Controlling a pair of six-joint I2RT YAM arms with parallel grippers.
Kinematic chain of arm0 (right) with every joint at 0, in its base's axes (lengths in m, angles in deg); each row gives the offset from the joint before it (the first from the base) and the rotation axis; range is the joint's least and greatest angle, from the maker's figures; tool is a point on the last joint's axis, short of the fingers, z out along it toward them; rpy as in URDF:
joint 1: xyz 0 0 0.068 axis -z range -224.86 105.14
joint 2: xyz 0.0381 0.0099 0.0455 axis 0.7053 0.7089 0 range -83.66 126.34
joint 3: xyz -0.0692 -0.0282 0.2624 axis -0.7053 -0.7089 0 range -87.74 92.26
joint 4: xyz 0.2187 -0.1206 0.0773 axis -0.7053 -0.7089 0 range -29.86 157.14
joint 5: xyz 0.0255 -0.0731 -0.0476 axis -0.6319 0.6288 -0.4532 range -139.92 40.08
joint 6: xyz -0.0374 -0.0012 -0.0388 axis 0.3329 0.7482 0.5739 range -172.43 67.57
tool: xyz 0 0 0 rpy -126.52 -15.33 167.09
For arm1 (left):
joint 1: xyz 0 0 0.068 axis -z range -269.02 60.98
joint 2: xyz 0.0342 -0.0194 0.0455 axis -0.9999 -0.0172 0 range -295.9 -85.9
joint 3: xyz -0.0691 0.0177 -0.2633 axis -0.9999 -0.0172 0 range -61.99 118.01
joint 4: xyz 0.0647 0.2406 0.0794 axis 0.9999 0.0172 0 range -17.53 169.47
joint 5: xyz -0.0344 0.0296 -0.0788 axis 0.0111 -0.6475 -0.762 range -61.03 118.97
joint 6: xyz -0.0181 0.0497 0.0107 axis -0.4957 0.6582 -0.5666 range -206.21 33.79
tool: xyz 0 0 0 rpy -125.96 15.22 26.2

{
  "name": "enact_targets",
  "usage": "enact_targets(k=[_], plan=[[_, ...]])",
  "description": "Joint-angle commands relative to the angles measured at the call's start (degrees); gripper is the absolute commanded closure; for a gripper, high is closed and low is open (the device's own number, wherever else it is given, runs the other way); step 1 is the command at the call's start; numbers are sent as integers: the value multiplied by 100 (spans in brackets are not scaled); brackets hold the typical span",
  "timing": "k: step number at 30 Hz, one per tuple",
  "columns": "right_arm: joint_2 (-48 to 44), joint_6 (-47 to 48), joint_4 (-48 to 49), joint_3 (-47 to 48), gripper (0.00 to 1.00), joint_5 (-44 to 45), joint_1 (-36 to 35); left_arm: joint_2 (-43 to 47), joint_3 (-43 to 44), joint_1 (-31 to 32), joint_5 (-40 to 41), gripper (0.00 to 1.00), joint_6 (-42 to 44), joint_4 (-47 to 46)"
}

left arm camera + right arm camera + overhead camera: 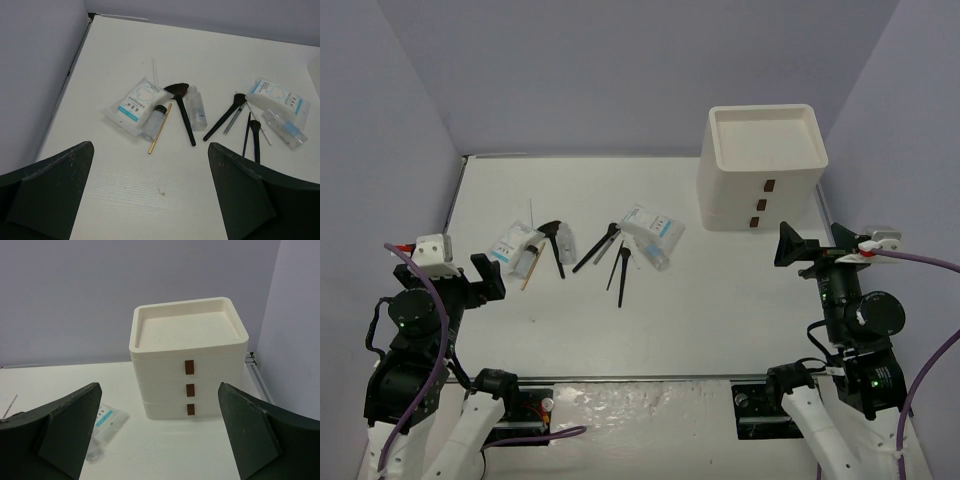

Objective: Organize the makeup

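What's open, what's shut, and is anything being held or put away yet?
left gripper, open, empty.
right gripper, open, empty.
drawer box, all three drawers shut, nothing on top.
makeup, loose on the table, none put away.
vials, lying on their sides.

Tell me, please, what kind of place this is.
Probably a robot test booth: plain purple walls enclose a white table, a left arm and a right arm sit at its near edge, and makeup lies by a drawer box.
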Motion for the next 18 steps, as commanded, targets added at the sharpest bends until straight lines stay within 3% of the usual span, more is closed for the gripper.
enact_targets(k=[1, 11, 18], plan=[[199, -8, 316, 194, 0, -99, -70, -80, 40, 11, -92, 3, -51, -252], [1308, -39, -257, 828, 0, -322, -70, -259, -267, 19, -157, 3, -169, -439], [2983, 109, -1167, 2038, 0, -635, -76, -521, -402, 11, -304, 3, -230, -621]])
